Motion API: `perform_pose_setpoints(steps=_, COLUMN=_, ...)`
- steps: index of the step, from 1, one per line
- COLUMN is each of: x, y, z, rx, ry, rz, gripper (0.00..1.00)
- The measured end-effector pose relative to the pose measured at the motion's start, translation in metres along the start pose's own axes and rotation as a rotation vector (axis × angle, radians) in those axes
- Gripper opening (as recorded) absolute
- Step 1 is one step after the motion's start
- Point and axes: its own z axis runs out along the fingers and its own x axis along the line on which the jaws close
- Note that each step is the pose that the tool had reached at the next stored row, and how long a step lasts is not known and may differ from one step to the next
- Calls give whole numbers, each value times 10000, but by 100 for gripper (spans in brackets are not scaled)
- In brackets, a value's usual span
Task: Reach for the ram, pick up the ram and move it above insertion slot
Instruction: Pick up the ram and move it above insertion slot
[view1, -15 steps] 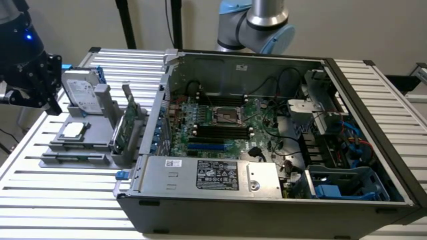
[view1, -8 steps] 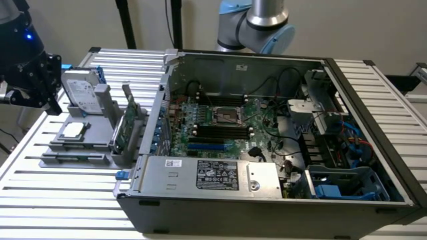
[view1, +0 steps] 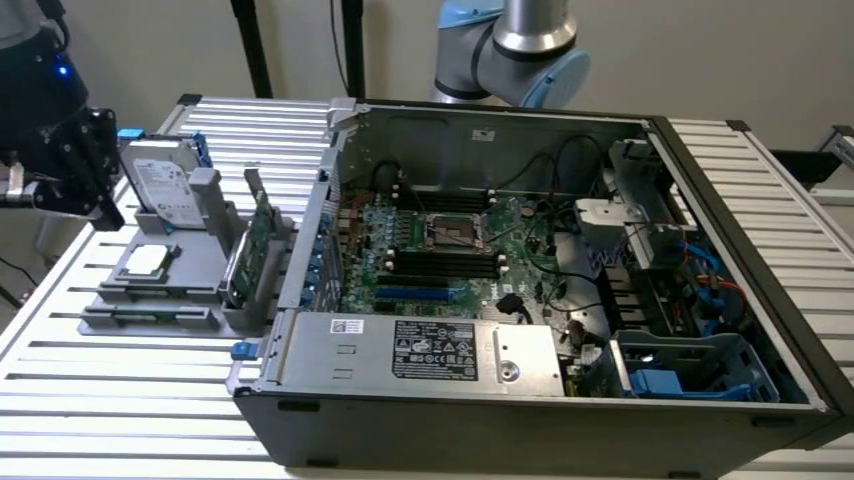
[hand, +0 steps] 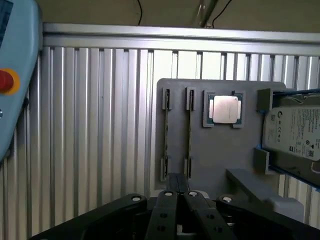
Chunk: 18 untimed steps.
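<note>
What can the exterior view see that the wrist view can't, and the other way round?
The exterior view adds the open computer case, its motherboard and a green card standing upright. The wrist view adds a red button and a close look at the gripper, shut. Both share the grey holder, the hard drive and the square processor chip.

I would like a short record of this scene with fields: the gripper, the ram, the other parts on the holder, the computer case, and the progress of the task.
gripper: shut, holding nothing, near the slot end of the grey holder
ram: thin stick in a holder slot, not gripped
other parts on holder: processor, hard drive
computer case: open, on the exterior view's right of the holder
progress: ram not yet picked up
</note>
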Motion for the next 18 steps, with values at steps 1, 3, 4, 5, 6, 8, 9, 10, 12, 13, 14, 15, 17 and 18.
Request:
perform_pose_setpoints(steps=1, x=0, y=0, z=0, rx=-1, ry=3, rz=-153, gripper=11)
perform_pose_setpoints(steps=3, x=0, y=0, z=0, rx=-1, ry=4, rz=-238, gripper=11)
perform_pose_setpoints(steps=4, x=0, y=1, z=0, rx=-1, ry=4, rz=-238, gripper=12)
perform_pose_setpoints(steps=5, x=0, y=1, z=0, rx=-2, ry=4, rz=-239, gripper=18)
perform_pose_setpoints(steps=6, x=0, y=1, z=1, rx=-1, ry=3, rz=-239, gripper=24)
perform_pose_setpoints(steps=8, x=-1, y=3, z=11, rx=4, ry=2, rz=-239, gripper=30)
perform_pose_setpoints(steps=9, x=-2, y=10, z=25, rx=16, ry=3, rz=-238, gripper=36)
perform_pose_setpoints(steps=10, x=-2, y=19, z=42, rx=31, ry=4, rz=-237, gripper=36)
perform_pose_setpoints(steps=12, x=-2, y=34, z=79, rx=39, ry=3, rz=-239, gripper=42)
perform_pose_setpoints(steps=13, x=-2, y=39, z=97, rx=39, ry=4, rz=-239, gripper=42)
perform_pose_setpoints(steps=14, x=-2, y=44, z=115, rx=38, ry=4, rz=-240, gripper=42)
perform_pose_setpoints(steps=15, x=-2, y=49, z=135, rx=39, ry=4, rz=-239, gripper=42)
perform_pose_setpoints(steps=17, x=-2, y=59, z=170, rx=37, ry=5, rz=-239, gripper=42)
perform_pose_setpoints(steps=18, x=-2, y=63, z=189, rx=39, ry=5, rz=-239, gripper=42)
